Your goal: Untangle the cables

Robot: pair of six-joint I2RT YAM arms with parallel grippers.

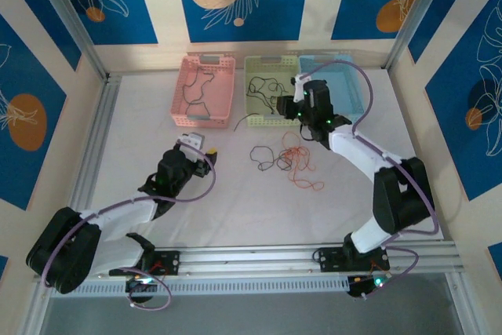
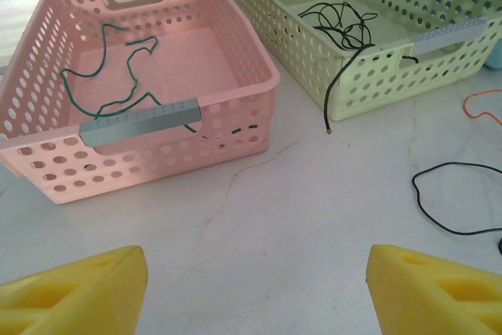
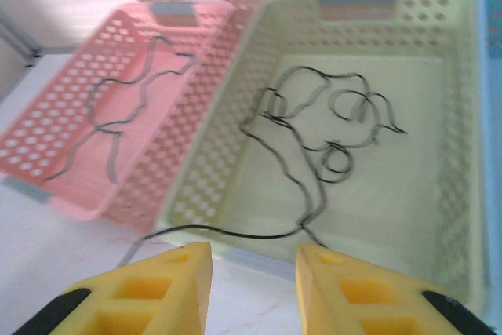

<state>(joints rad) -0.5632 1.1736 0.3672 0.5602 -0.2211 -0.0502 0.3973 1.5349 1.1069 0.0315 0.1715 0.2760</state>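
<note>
Yellow fingers (image 2: 74,292) of your left gripper (image 2: 257,284) stood wide apart. Only bare tabletop (image 2: 259,209) lay between them and nothing was held. Only the finger ends were in frame.

Your right gripper (image 3: 252,256) had its fingers (image 3: 169,288) parted by a narrower gap, with nothing in it. That wrist view was blurred.

Cables as you had them:
- Pink basket (image 2: 243,127): one dark green cable (image 2: 133,88) squiggled on the floor. Its near stretch was hidden behind the grey handle.
- Green basket (image 3: 223,147): a coiled black cable (image 2: 337,25) lay on the floor, with one end over the near wall and hanging outside. In the right wrist view a run of it lay along the near rim, just beyond the fingertips. I could not tell whether it touched them.
- Table, in front of the green basket: a loose black cable (image 1: 263,158) lay just beside the orange-red cable (image 1: 302,164). Whether they crossed was too fine to make out from above. The left wrist view cut both off at its right edge.
- Blue basket (image 1: 349,76): partly hidden behind your right arm, contents unreadable.
</note>
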